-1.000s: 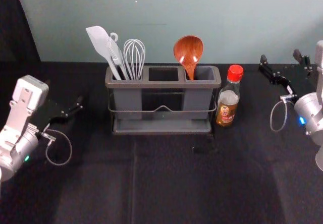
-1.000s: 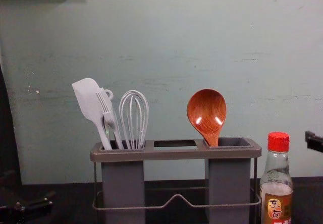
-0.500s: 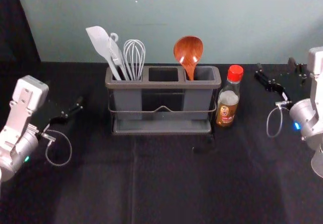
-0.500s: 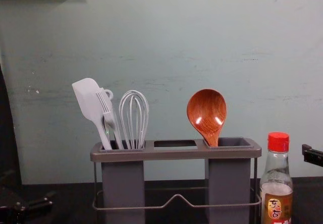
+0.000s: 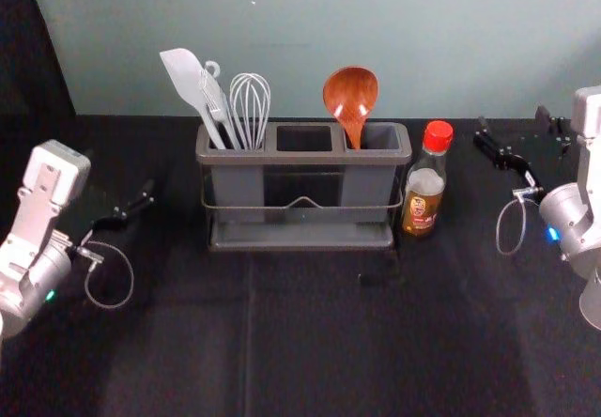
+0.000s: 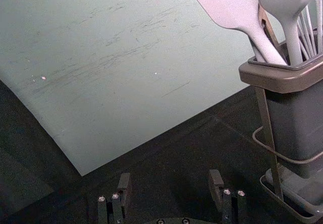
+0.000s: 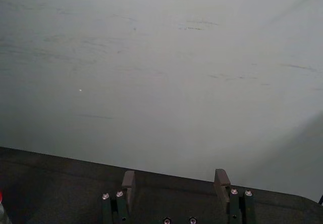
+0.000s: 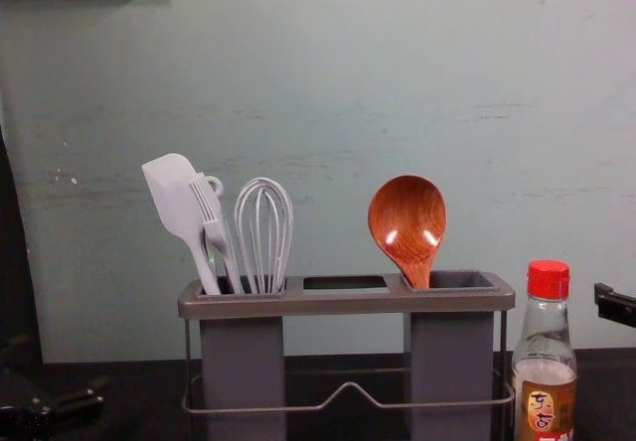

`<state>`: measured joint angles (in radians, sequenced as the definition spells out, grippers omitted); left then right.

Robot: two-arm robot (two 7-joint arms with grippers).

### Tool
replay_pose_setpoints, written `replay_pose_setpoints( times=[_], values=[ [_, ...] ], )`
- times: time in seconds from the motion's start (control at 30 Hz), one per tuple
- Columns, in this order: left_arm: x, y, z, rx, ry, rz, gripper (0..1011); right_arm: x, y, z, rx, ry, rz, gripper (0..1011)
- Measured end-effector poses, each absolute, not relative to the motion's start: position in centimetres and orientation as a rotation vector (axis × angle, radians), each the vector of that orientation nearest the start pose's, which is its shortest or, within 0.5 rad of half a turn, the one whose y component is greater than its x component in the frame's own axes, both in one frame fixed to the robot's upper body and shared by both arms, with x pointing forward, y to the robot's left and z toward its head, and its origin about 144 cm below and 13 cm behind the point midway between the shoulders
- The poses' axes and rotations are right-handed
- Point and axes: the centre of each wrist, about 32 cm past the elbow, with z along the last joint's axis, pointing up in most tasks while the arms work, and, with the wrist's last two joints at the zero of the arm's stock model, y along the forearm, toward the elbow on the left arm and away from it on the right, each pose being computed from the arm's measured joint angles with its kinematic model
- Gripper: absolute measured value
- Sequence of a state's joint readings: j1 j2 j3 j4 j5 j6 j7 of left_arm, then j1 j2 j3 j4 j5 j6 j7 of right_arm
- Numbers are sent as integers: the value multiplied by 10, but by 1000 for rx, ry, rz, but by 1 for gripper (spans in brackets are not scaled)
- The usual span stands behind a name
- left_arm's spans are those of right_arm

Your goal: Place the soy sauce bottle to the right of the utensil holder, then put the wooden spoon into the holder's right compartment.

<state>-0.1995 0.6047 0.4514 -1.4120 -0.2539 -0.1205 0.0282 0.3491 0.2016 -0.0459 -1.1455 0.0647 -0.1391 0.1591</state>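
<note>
While spoon (image 5: 350,91) stands in holder's (image 5: 303,158) right compartment (image 5: 382,136), bottle (image 5: 423,201) beside, left gripper (image 5: 120,177), right gripper (image 5: 514,122) flanking, jaws parted

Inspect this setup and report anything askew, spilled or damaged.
Nothing among the items stands out: the soy sauce bottle stands upright and capped to the right of the utensil holder, with no visible spill, and the wooden spoon leans in the holder's right compartment. The wall behind has scuff marks.

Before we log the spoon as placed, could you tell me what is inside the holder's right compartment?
The wooden spoon stands there, bowl up; its lower handle is hidden by the compartment's wall.
</note>
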Motion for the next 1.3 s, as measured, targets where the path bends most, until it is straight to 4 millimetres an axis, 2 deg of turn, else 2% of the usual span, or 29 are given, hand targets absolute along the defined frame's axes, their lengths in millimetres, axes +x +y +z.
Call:
replay_pose_setpoints(
  times=[1.3],
  values=[
    [489, 310, 1140, 304, -285, 1248, 1000, 554, -300, 1146, -75, -149, -1435, 1002]
  ],
)
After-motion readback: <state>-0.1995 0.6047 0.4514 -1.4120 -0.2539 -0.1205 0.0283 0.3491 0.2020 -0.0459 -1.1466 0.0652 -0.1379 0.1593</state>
